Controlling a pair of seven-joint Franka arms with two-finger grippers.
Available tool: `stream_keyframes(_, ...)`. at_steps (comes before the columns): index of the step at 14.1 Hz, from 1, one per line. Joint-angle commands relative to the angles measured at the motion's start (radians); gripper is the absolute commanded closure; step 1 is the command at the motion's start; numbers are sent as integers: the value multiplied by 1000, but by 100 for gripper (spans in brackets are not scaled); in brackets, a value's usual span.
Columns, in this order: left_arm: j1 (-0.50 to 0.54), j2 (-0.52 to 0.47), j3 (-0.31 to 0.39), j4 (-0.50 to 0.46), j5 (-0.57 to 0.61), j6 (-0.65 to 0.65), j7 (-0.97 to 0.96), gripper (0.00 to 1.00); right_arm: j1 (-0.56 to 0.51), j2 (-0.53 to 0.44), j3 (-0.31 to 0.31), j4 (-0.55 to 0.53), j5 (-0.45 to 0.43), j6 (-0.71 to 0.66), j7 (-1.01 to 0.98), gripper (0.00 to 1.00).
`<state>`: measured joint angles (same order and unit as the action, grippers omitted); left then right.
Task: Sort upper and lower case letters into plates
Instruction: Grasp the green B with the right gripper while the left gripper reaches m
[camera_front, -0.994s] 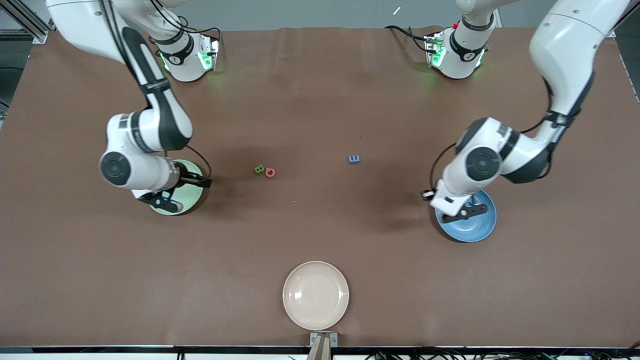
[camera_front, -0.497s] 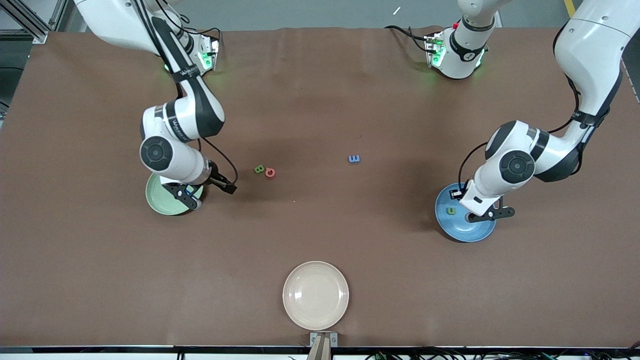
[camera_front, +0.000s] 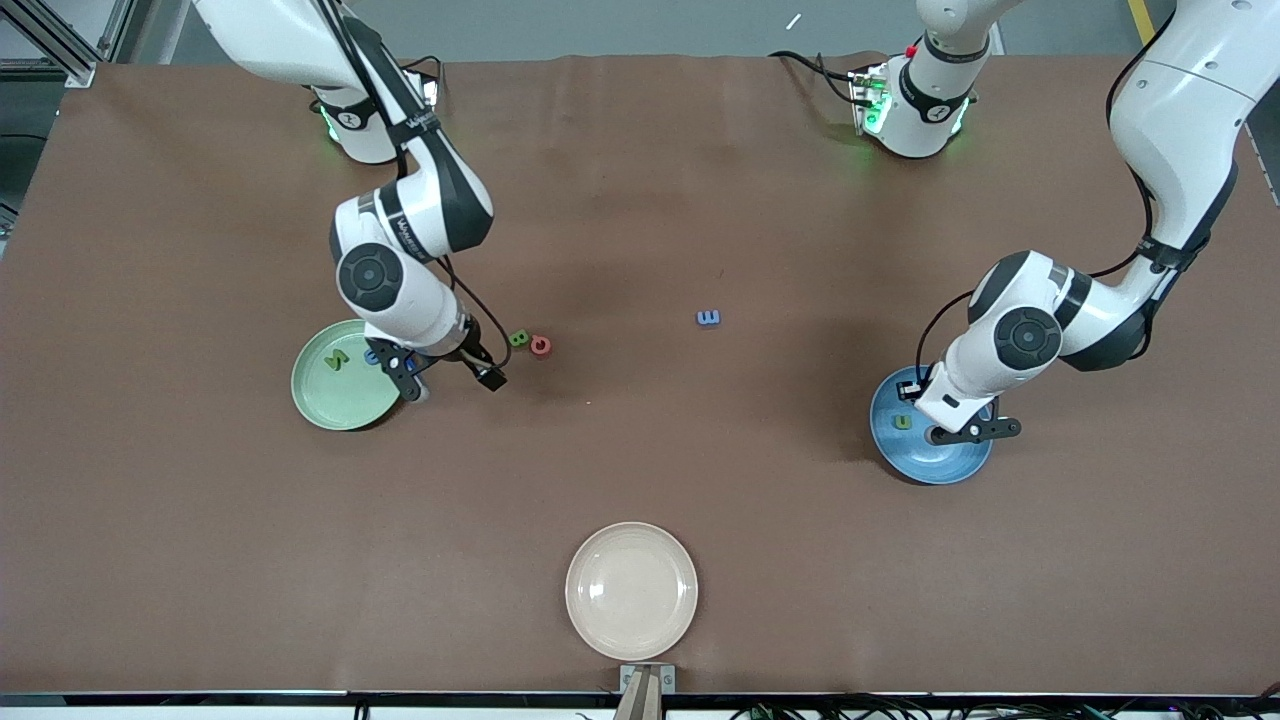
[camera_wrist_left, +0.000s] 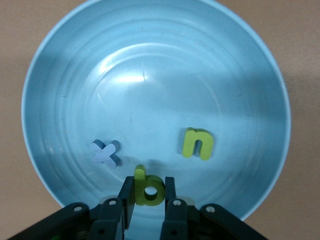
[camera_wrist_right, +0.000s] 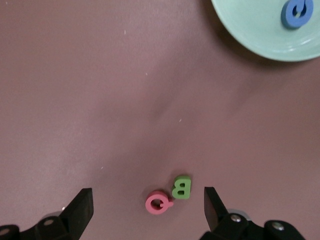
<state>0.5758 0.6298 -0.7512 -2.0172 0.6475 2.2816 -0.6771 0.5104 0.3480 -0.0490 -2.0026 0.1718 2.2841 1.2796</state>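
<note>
Three letters lie loose mid-bench: green B (camera_front: 517, 338) touching pink Q (camera_front: 540, 346), blue E (camera_front: 708, 318) apart toward the left arm's end. Right gripper (camera_front: 455, 372) hangs jaws spread between green plate (camera_front: 325, 400) and that pair. Left gripper (camera_wrist_left: 148, 200) over blue plate (camera_wrist_left: 60, 75), jaws pinching a green b (camera_wrist_left: 148, 187), with n (camera_wrist_left: 197, 143) and x (camera_wrist_left: 105, 153) lying in it. Roughly halfway, I'd say.

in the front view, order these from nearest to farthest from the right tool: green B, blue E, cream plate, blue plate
1. Green B, on the table just past the right tool, beside the pink letter.
2. Blue E, mid-table.
3. Cream plate, at the table edge nearest the camera.
4. Blue plate, at the left arm's end.
</note>
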Motion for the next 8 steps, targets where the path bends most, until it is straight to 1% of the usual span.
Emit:
stream_keyframes(1, 15, 1, -10, -8, 23, 15, 10, 72, 9, 6, -6, -5, -3, 18, 23, 1)
stream_keyframes(2, 16, 1, -10, -8, 23, 13, 13, 43, 28, 9, -8, -7, -5, 26, 33, 0)
stream_keyframes(3, 15, -2, -10, -6, 23, 9, 27, 19, 34, 15, -8, -11, -5, 40, 61, 0)
stream_keyframes(4, 15, -13, -13, -3, 21, 1, 42, 9, 45, 26, -8, -19, -12, 52, 98, 0)
stream_keyframes(5, 15, -22, -20, 3, 21, -26, 42, 2, 57, 37, -9, -25, -14, 60, 103, 0)
stream_keyframes(7, 15, -33, -80, 21, 3, -97, 30, 0, 60, 49, -9, -33, -21, 78, 90, 0)
stream_keyframes(8, 15, -35, -114, 34, 0, -138, 16, 0, 63, 61, -9, -35, -40, 78, 87, 0)
